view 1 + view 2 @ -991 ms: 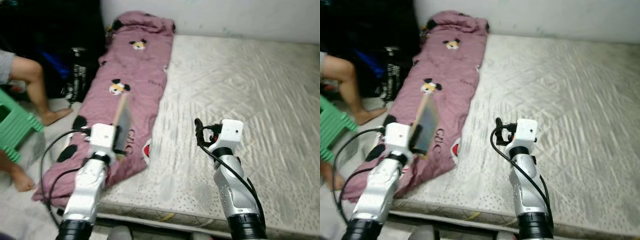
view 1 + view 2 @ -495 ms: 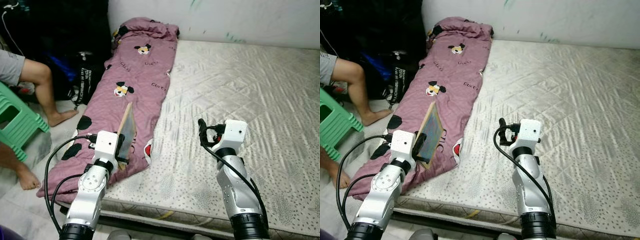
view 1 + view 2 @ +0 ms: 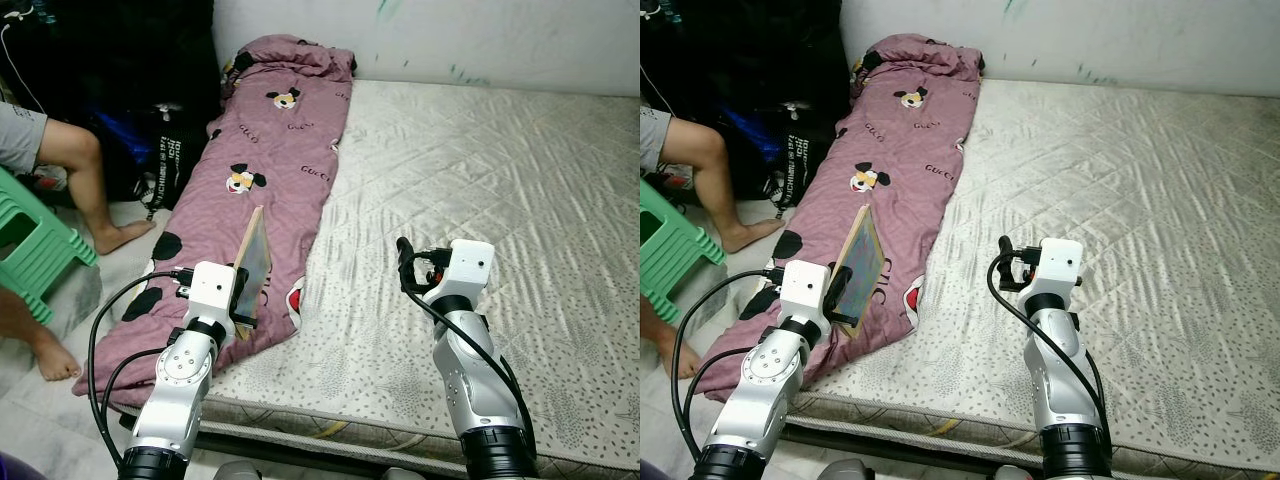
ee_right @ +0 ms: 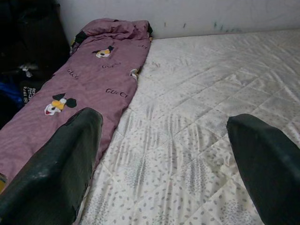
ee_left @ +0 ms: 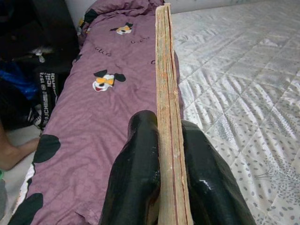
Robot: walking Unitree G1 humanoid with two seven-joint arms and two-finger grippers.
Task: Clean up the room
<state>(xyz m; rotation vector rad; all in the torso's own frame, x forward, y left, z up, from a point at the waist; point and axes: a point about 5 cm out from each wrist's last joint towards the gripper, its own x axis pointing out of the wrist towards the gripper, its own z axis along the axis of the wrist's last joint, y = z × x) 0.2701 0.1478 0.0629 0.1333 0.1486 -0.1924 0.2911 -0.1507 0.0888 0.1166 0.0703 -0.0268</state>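
Observation:
My left gripper (image 5: 165, 123) is shut on a thin wooden board with layered edges. It holds the board on edge above the near end of a purple cartoon-mouse blanket (image 3: 282, 150). The blanket runs along the left side of a bare quilted mattress (image 3: 500, 180). In the left wrist view the board (image 5: 164, 70) stands between the two black fingers (image 5: 140, 159). My right gripper (image 4: 159, 140) is open and empty, hovering over the mattress near its front edge, right of the blanket (image 4: 89, 79). It also shows in the left eye view as the right gripper (image 3: 405, 262).
A person's bare legs (image 3: 75, 175) and a green plastic stool (image 3: 35, 250) are on the floor to the left of the bed. Dark bags (image 3: 150, 140) stand beside the bed's far left corner. A white wall (image 3: 450, 35) backs the mattress.
The camera has steadied and tilted slightly, so the whole scene sits a little lower and sharper. The left gripper still holds the board; neither arm has visibly moved.

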